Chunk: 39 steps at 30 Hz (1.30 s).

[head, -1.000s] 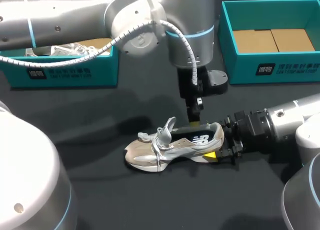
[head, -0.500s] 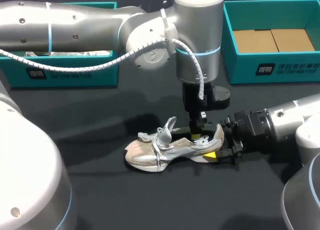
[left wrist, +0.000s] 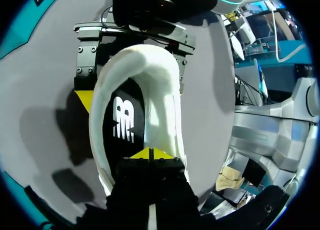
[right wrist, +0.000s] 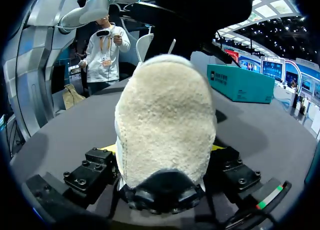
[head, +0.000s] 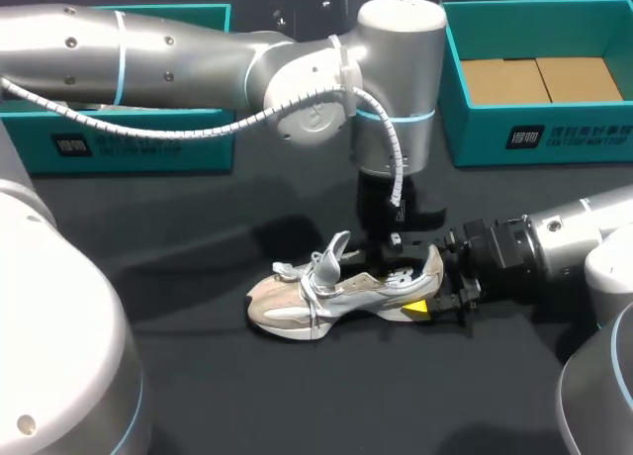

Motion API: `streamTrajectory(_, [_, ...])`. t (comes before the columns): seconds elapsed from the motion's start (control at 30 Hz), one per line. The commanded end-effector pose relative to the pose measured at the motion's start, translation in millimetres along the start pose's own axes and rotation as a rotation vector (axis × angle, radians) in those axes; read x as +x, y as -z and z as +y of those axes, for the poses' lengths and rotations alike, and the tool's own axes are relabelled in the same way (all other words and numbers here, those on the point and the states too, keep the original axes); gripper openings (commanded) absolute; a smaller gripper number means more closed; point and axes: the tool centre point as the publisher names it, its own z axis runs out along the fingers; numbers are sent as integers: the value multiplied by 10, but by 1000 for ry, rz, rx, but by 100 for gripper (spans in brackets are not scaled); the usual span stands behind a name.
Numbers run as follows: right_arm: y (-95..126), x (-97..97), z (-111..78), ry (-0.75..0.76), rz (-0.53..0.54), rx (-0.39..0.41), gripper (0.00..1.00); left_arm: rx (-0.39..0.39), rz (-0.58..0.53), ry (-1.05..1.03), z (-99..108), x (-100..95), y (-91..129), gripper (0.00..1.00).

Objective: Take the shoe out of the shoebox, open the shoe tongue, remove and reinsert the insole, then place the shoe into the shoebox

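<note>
Between two teal boxes (head: 554, 136), the shoe (head: 336, 292) lies upright on the dark surface (head: 198, 376), well apart from both, so taking it out is done. Its tongue (head: 334, 249) stands lifted and the mouth gapes, so the opening step looks done too. The insole (left wrist: 122, 122) lies flat inside; I cannot tell whether it has already been out and back. Boxing the shoe is certainly left.

The right end effector (head: 433, 289) clamps the heel (right wrist: 165, 125) from both sides, low near the sole. The left end effector (left wrist: 150, 153) comes down at a slant into the shoe's mouth, its yellow tips pressed narrowly together over the insole's forward part; whether they pinch the insole is hidden.

The insole is thin, black and smooth, with white print. The collar lining is pale, padded and rounded. The heel counter looks like cream, nubbly suede above a dark rubber tab. The upper is grey-beige with loose laces, soft enough, I judge, to yield under the clamp. Plain brown card lines the right box.
</note>
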Motion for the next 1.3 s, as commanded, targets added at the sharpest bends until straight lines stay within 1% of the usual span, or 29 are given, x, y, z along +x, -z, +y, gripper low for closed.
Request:
streamTrajectory(0.03, [-14, -3, -10, -1, 0, 3, 0, 8, 15, -24, 85, -19, -64, 0])
streamTrajectory(0.23, [-14, -3, -10, -1, 0, 3, 0, 24, 16, -58, 178, 25, -120, 0])
streamTrajectory(0.47, [-14, -3, -10, -1, 0, 3, 0, 15, -64, -54, 142, 90, -233, 0])
streamTrajectory(0.5, [-14, -3, -10, -1, 0, 3, 0, 14, -70, -53, 138, 93, -239, 4])
streamTrajectory(0.53, [-14, -3, -10, -1, 0, 3, 0, 15, -84, -46, 128, 94, -253, 11])
streamTrajectory(0.57, [-14, -3, -10, -1, 0, 3, 0, 14, -85, -48, 124, 94, -261, 15])
streamTrajectory(0.6, [-14, -3, -10, -1, 0, 3, 0, 13, -95, -45, 118, 92, -270, 27])
streamTrajectory(0.63, [-14, -3, -10, -1, 0, 3, 0, 13, -104, -42, 113, 89, -278, 31])
streamTrajectory(0.67, [-14, -3, -10, -1, 0, 3, 0, 10, -115, -41, 104, 82, -295, 33])
streamTrajectory(0.93, [-14, -3, -10, -1, 0, 3, 0, 2, -203, -15, 24, -37, -374, 36])
streamTrajectory(1.1, [-14, -3, -10, -1, 0, 3, 0, -7, -269, 7, -23, -170, -420, 36])
streamTrajectory(1.3, [-14, -3, -10, -1, 0, 3, 0, -12, -311, 34, -39, -333, -441, 37])
